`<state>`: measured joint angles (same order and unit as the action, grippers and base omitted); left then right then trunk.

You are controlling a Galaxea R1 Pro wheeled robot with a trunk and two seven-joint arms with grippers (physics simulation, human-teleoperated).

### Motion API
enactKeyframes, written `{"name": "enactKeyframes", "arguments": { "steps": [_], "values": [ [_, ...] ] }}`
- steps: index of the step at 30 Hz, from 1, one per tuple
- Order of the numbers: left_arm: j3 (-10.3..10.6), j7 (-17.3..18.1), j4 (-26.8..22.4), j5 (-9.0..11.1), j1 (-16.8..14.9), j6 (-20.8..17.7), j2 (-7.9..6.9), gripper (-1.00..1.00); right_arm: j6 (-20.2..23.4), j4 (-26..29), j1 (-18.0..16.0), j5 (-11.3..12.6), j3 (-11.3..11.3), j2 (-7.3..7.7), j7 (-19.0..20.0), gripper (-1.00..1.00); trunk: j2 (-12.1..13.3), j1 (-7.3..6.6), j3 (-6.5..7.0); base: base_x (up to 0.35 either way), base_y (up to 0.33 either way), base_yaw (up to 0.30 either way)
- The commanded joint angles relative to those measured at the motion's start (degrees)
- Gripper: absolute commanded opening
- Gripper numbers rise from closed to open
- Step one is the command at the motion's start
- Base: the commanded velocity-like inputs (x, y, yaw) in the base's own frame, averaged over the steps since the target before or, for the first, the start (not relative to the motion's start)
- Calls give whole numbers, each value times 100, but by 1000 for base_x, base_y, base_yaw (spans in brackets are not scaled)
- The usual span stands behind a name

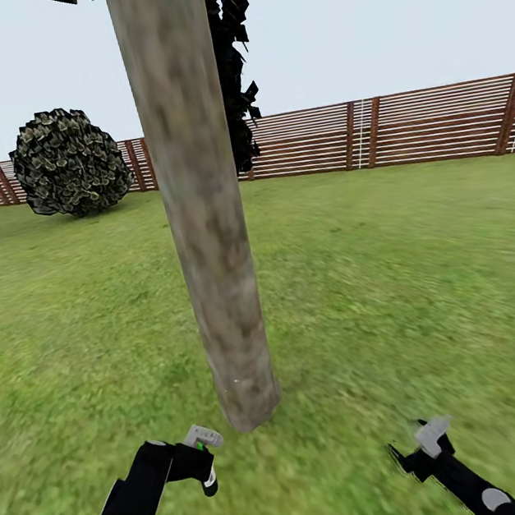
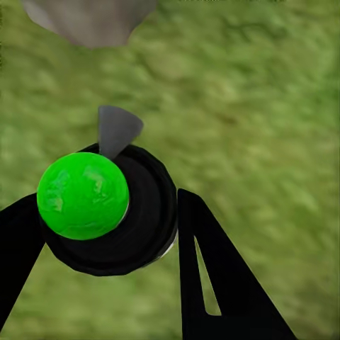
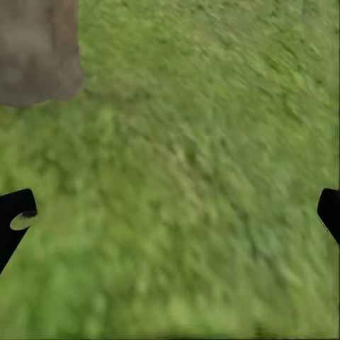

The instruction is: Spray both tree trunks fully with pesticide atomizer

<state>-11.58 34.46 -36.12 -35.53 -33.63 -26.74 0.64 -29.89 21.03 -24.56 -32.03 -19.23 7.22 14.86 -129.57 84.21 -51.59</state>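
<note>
1. The thick, smooth, mottled beige-grey tree trunk [image 1: 204,208] runs upright from the top edge of the head view down to its foot in the lower middle of the frame, standing on the green lawn [image 1: 395,285].

2. The left claw [image 1: 204,457], at the lower left of the head view, is clamped on the pesticide atomizer [image 1: 203,441], a black round-bodied sprayer with a bright green cap and a grey nozzle. In the left wrist view the black fingers [image 2: 212,276] close on the atomizer's black body [image 2: 134,219] from both sides.

3. The relation that counts: the trunk's foot lies just up and to the right of the left claw in the head view, near but apart. In the left wrist view the grey nozzle [image 2: 117,131] points towards the trunk's base [image 2: 88,18] at the top of that frame, so the spray axis looks roughly lined up with the bark's lowest part.

4. The trunk's long axis is vertical; covering it would probably call for tilting the nozzle upward along that line.

5. The right claw [image 1: 426,440], at the lower right of the head view, stands spread apart and holds nothing; it is farther from the trunk than the left one.

6. A brown slatted wooden fence [image 1: 428,126] and a rounded dark bush [image 1: 68,163] stand across the upper part of the head view.
</note>
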Motion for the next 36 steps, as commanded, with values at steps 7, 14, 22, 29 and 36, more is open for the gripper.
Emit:
{"name": "enactKeyframes", "arguments": {
  "steps": [7, 14, 22, 29, 36],
  "values": [
    [-62, 21, -340, 301, -4, -64, -11, -100, -26, -456, 104, -34, -1830, -32, -601, 100, -3, -1, -6, 106, -20, 0],
    [-50, 8, -369, 414, -4, -94, -1, -100, -26, -1381, 118, -66, -1869, -71, -1994, 100, -3, -1, -6, 197, -194, 0],
    [-40, -1, -571, 409, -56, -700, 53, -100, -26, -1426, 118, -67, -1857, -72, -1988, 100, -3, -1, -6, -152, -100, 0],
    [16, 23, -866, 390, -697, -2271, -220, -100, -27, -1421, 118, -68, -1856, -72, -1986, 100, -3, -1, -6, -6, -1, 0],
    [150, 24, -864, 409, -1171, -2458, 210, -100, -26, -1418, 118, -68, -1854, -72, -1987, 100, -3, -1, -6, 0, 0, 0]
  ]
}}
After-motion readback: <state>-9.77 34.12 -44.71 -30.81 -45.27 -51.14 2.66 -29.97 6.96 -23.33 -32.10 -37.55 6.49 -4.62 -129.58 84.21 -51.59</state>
